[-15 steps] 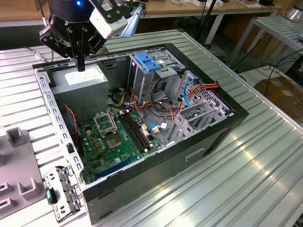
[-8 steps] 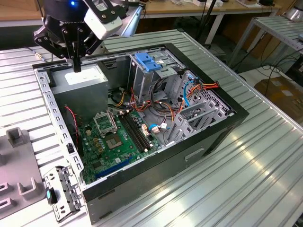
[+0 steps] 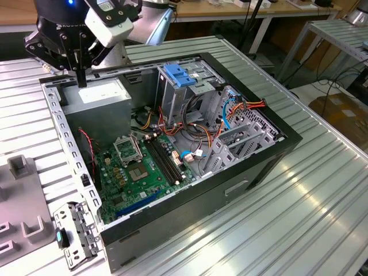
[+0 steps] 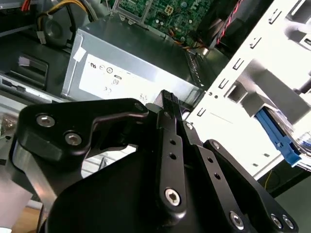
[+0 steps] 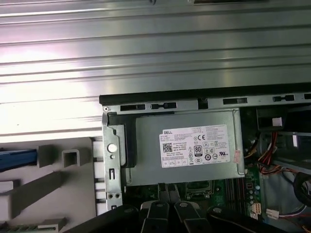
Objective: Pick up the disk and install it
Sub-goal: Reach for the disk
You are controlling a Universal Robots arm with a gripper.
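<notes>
Surface and room: a ribbed metal desk [image 3: 322, 190] is carrying one open computer case [image 3: 253, 167], which is lying on its side. Further tables [image 3: 339, 29] and loose cables [image 3: 253, 23] are standing in the room behind it. A grey holder [image 3: 23, 227] is sitting on the desk at the exterior view's left, just beside the case.

Position: the pincer [image 3: 82, 80] is hanging above the power-supply box [image 3: 100, 95] at the back corner of the case, apart from it. Its fingers are sitting pressed together with nothing between them. The disk [image 5: 17, 159] is lying outside the case, past the case wall, on the grey holder. Its blue side rail is showing in both wrist views [image 4: 276, 133]. It is lying well apart from the pincer.

Count: one pincer, one disk, one case, one power-supply box, one green circuit board [image 3: 135, 169], and one blue latch [image 3: 178, 76] sitting on the metal cage [image 3: 172, 100].
</notes>
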